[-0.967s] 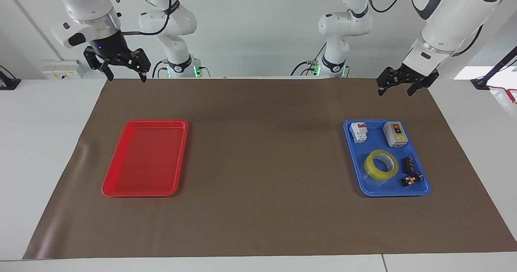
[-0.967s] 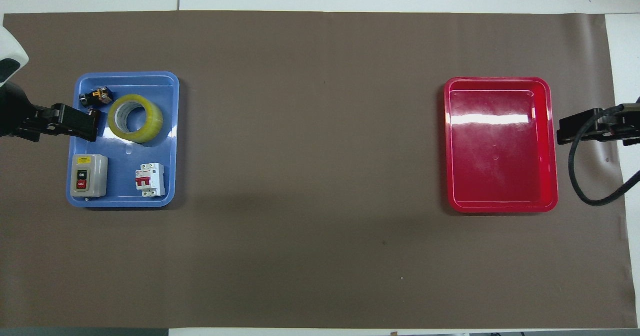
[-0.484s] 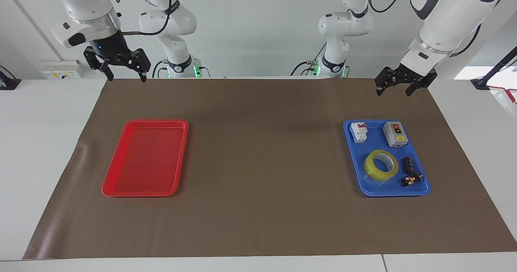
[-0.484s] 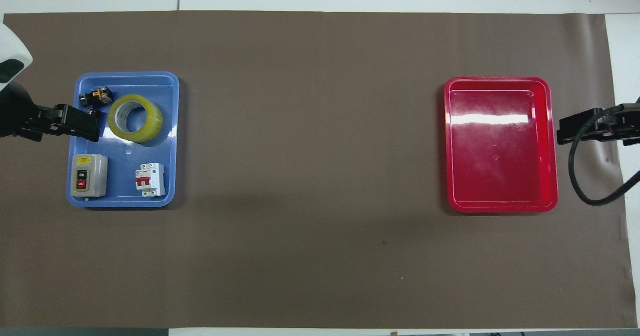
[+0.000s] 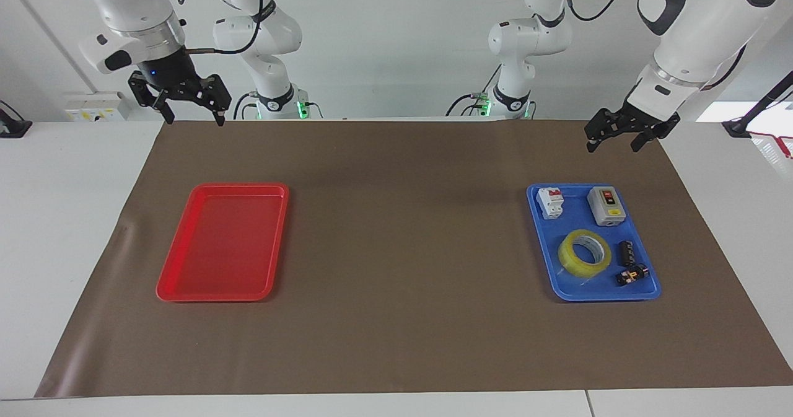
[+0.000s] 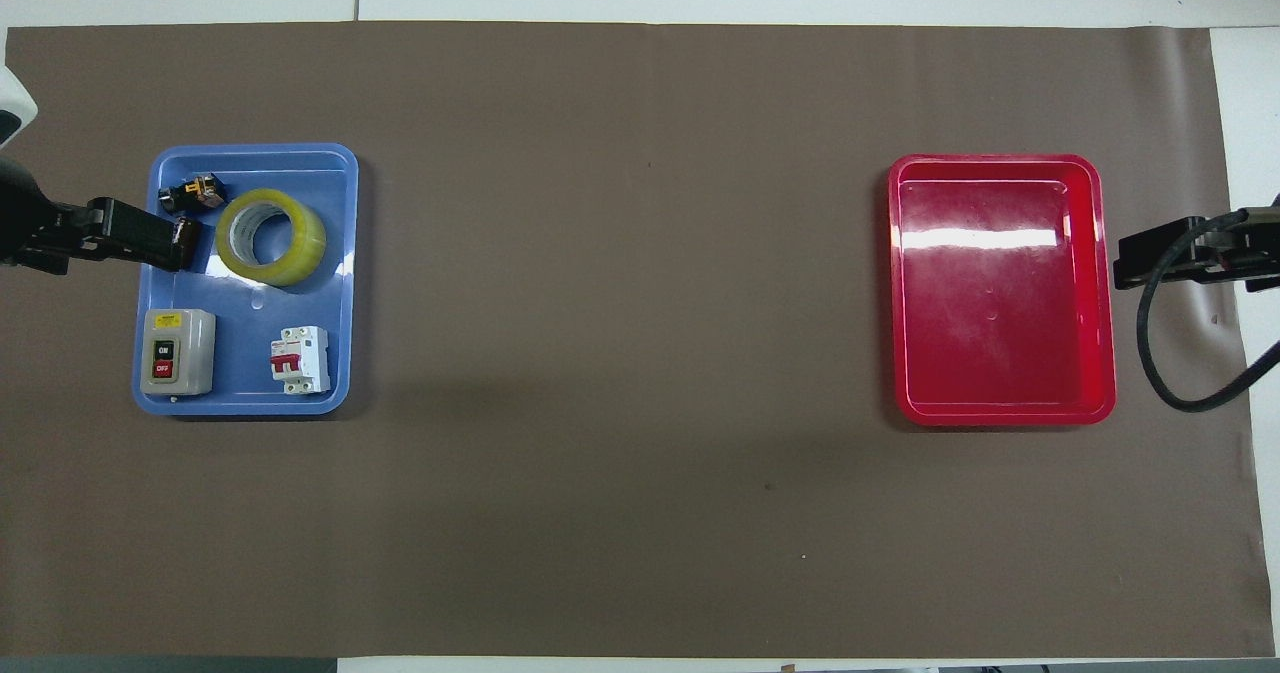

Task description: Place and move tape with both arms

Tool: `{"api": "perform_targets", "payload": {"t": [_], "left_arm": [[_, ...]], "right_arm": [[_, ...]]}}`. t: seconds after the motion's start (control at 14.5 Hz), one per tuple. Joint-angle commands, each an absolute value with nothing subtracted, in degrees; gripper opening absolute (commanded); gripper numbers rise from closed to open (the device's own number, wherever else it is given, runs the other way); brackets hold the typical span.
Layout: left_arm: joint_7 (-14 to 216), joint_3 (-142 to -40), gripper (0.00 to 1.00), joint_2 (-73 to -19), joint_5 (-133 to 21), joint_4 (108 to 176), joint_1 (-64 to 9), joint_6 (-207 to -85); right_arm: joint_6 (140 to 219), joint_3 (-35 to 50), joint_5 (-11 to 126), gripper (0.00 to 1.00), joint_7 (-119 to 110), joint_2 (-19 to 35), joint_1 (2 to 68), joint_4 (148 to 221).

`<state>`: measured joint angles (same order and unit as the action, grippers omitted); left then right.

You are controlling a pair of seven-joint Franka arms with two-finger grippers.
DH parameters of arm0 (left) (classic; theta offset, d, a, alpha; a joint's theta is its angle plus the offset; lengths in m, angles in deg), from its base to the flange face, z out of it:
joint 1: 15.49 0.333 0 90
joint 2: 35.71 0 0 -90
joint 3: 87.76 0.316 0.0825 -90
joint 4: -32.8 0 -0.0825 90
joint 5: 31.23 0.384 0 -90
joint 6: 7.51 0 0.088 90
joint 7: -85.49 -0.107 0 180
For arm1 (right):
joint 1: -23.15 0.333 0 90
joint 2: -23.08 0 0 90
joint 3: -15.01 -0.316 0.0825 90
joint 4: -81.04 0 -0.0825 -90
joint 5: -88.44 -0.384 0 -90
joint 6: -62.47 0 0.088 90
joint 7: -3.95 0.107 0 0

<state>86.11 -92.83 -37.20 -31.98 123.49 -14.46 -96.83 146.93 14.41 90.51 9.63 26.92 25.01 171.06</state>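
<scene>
Facing view first: the tape lies flat in the blue tray at about 3 o'clock on the brown mat, nearer the tray's 6 o'clock end, with a grey switch box and a white breaker at the tray's 12 o'clock end and small black parts just beside the roll. The left gripper hangs above the mat up at 12 o'clock of that tray, fingers spread, holding nothing. The right gripper waits at 11 o'clock, also spread and empty, high up by the red tray.

Overhead view: the roll is a glossy translucent yellow ring with a pale core (slick-looking stuff). The left gripper covers the tray's rim by the black parts. My worry: coming down there, a finger could knock those parts or slip off the smooth curved wall. The red tray looks hard and shiny.
</scene>
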Motion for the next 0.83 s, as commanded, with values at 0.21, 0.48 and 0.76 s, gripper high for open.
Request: {"api": "perform_targets", "payload": {"t": [0.21, 0.48, 0.76], "left_arm": [[85.6, -92.7, 1.0, -44.0, -28.3, 124.6, -12.5, -106.6], [85.2, -92.8, 1.0, -51.3, -27.9, 126.0, -9.1, -116.6], [85.2, -92.8, 1.0, -52.3, -27.9, 135.8, -7.9, -130.9]], "right_arm": [[146.6, 14.2, 89.1, 1.0, 8.0, 27.9, 24.2, 172.0], [146.6, 14.1, 89.1, 1.0, 8.0, 27.9, 24.2, 172.0], [146.6, 14.1, 89.1, 1.0, 8.0, 27.9, 24.2, 172.0]]}}
